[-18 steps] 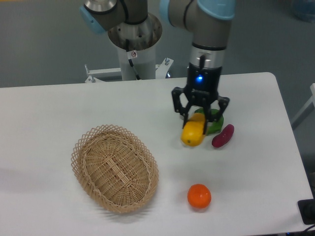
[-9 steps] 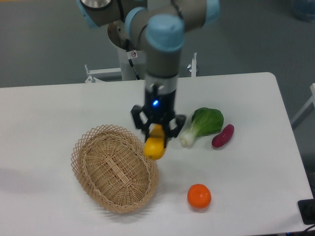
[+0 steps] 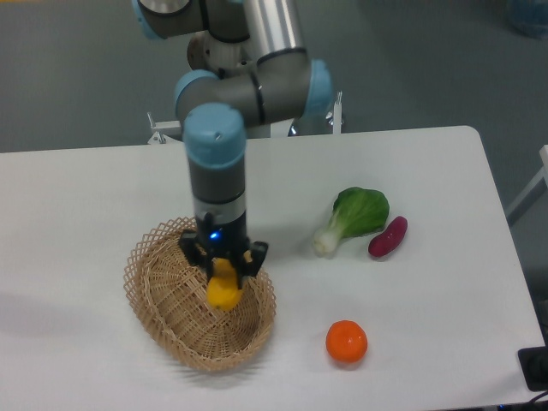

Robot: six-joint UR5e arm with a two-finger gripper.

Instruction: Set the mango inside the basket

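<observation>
We see the arm reaching straight down, wrist vertical, with the gripper [image 3: 223, 272] clenched on the mango [image 3: 223, 291], which hangs over the inside of the basket [image 3: 154, 282]. On the table [image 3: 86, 197] lie 1 leafy green [image 3: 355, 214], 1 purple vegetable [image 3: 388, 236] and 1 orange [image 3: 346, 341].

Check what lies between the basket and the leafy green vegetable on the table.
In the camera view, only bare white table separates the basket from the bok choy. The claw holds the mango over the basket, not in that gap.
</observation>
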